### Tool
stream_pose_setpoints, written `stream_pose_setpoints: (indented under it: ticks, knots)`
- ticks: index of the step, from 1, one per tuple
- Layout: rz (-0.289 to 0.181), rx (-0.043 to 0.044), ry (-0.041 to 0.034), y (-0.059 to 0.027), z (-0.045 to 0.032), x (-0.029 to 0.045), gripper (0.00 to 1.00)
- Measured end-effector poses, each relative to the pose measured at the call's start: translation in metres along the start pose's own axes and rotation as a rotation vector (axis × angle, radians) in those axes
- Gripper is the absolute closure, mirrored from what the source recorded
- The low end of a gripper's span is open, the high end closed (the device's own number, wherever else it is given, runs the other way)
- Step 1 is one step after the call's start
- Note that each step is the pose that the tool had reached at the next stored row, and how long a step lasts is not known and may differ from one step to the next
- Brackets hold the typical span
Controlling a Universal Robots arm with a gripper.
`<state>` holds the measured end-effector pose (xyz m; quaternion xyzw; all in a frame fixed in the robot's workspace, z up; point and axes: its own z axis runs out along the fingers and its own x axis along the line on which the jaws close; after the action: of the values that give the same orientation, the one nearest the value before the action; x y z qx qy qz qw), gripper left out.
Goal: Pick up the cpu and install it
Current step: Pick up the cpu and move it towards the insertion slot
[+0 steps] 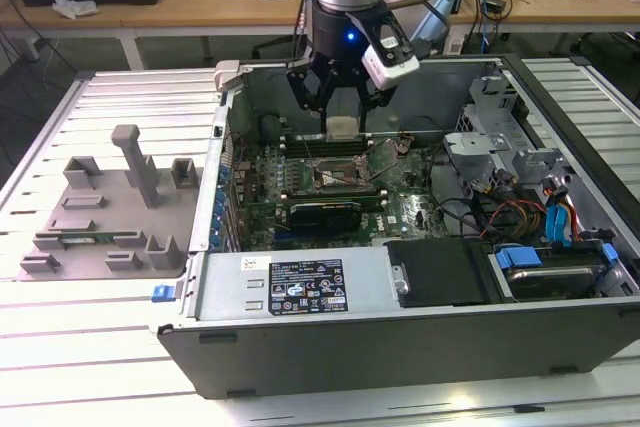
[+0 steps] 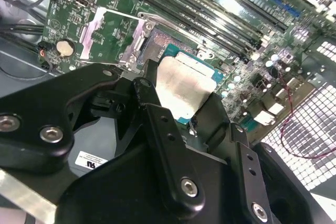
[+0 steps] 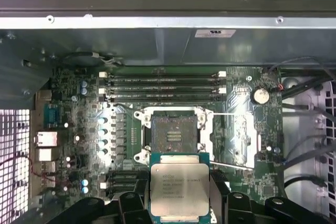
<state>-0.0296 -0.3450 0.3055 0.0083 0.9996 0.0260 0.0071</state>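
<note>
The cpu (image 1: 342, 128), a flat square chip with a pale silver top, hangs in my gripper (image 1: 340, 115) a little above the motherboard inside the open computer case. Black fingers (image 3: 131, 205) press on two opposite edges of the cpu (image 3: 179, 187), so the gripper (image 3: 179, 211) is shut on it. The black-framed socket (image 3: 173, 134) lies open just past the chip, its metal load plate (image 3: 244, 135) folded aside. In the second wrist view the cpu (image 2: 184, 85) sits between the fingers (image 2: 152, 103) over the board, beside the socket (image 2: 155, 43).
Memory slots (image 3: 163, 88) run along the socket's far side. A grey fixture tray (image 1: 105, 212) with a green memory stick lies at the exterior view's left. Drive cage and cables (image 1: 520, 197) fill the case's right; the case wall (image 1: 330, 297) is nearest the camera.
</note>
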Motion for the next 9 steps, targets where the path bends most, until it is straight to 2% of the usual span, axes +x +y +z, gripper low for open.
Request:
stream_pose_setpoints:
  ticks: [4,9]
  knots:
    - [0.000,-0.0001,-0.0001,0.0058,0.0057,0.0005,0.46]
    - [0.000,-0.0001,-0.0001,0.0075,0.0155,0.0008,0.46]
